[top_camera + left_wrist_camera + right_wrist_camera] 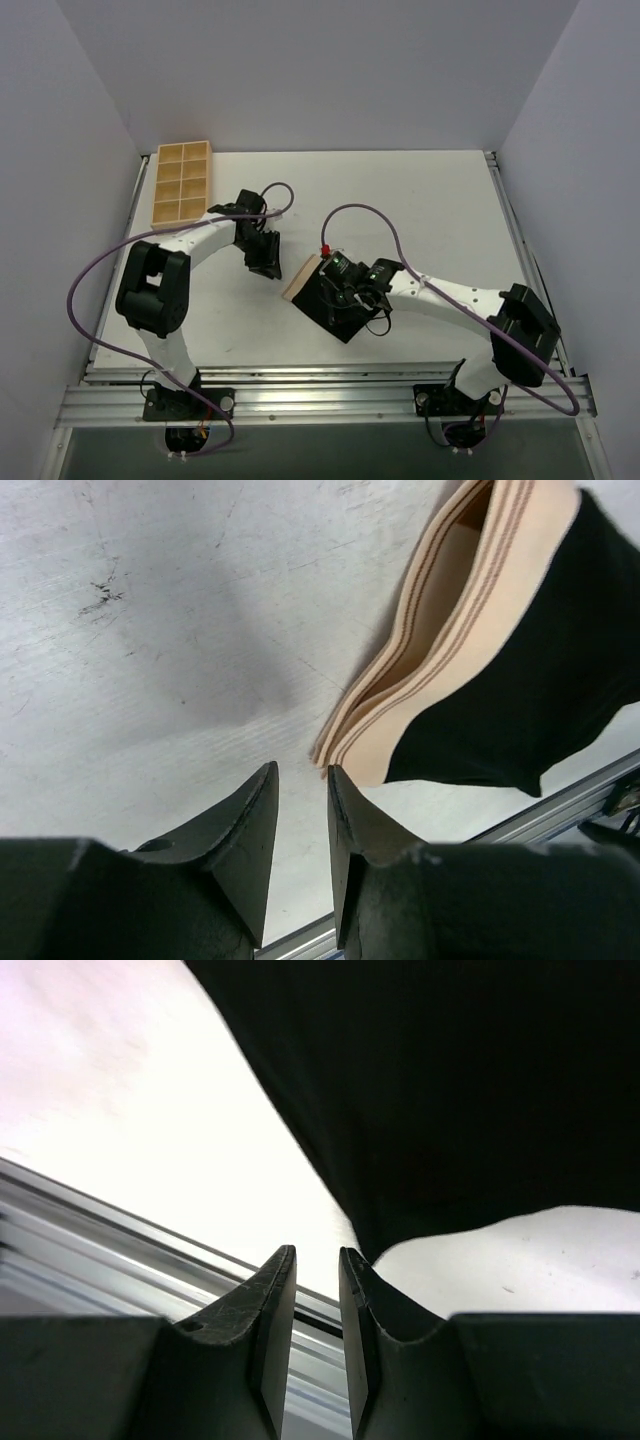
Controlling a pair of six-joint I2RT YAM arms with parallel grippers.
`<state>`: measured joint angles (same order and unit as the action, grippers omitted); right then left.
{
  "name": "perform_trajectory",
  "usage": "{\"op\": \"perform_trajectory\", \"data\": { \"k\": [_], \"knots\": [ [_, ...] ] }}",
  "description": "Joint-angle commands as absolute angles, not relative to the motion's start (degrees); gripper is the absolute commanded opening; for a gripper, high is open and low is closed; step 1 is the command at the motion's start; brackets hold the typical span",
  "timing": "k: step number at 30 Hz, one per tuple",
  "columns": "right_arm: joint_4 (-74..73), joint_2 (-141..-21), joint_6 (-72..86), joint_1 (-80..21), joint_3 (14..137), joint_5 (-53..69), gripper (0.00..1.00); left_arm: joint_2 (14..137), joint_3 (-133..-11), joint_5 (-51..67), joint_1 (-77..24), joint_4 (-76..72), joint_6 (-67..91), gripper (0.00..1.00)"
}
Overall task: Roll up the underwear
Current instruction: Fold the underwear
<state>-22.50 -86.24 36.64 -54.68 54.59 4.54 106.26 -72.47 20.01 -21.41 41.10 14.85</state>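
Your left end effector [300, 770] hovers with its jaws only narrowly parted and empty, just off the 10 o'clock end of the small black fabric underwear [520, 680], which lies spread near the middle of the white tabletop [420, 200]. Expect that garment to be light, limp and quick to slide or bunch, so I'd judge the firmer beige elastic waistband [450, 640] at its 10 o'clock end the surest hold. Your right end effector [317, 1252], jaws likewise narrow with nothing between them, sits at the black cloth's 6 o'clock side, close to its hem.
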Motion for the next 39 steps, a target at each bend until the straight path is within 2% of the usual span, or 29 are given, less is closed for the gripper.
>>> {"op": "perform_trajectory", "data": {
  "k": [1,5,10,16,23,30,39],
  "knots": [
    [-27.94,-83.06,38.76,-53.44,60.20,0.80,0.21,101.87,-75.06,19.07,-22.49,38.85,19.42,0.35],
    [-30.06,-82.44,40.08,-47.83,60.82,-3.33,0.21,101.42,-74.80,21.35,-24.96,35.08,23.72,0.35],
    [-28.31,-81.74,38.59,-34.03,57.40,-5.45,0.20,101.77,-71.46,23.73,-28.30,28.75,29.52,0.35],
    [-22.86,-87.00,36.22,-25.67,54.50,-3.61,0.19,105.20,-66.20,23.82,-29.71,24.35,31.82,0.34],
    [-21.18,-89.56,34.81,-24.79,52.65,-5.62,0.17,106.35,-62.58,20.92,-29.62,24.61,30.32,0.34],
    [-27.33,-86.14,34.98,-24.17,58.52,-7.65,0.17,106.17,-61.87,20.48,-29.71,24.26,30.15,0.35],
    [-24.08,-82.88,39.19,-31.10,58.80,-1.41,0.19,105.47,-62.23,19.78,-29.79,25.31,29.01,0.35]
  ]
}}
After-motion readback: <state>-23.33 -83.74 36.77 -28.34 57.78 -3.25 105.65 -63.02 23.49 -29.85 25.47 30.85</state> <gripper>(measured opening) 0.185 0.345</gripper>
